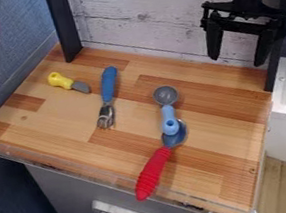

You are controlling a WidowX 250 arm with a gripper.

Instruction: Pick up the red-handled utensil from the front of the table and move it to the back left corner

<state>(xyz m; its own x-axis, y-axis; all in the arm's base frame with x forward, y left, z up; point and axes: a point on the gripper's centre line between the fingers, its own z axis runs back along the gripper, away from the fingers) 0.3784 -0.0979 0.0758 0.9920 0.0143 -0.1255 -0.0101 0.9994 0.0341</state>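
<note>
On a wooden countertop, a red-handled spoon lay nearest, its bowl overlapped by the handle of a light-blue scoop, with a blue-handled fork and yellow-handled knife farther back at left, while the black gripper hung at upper right, fingers spread wide apart.

Scoop: you see a round grey bowl on a short light-blue handle with a hole near its end; it lies with the bowl toward the back wall.
Spoon: you have a ridged red handle slanting toward the front edge, with a blue-grey head at its far end.
Overlap: your scoop's handle end sits over part of the spoon's head.
</note>
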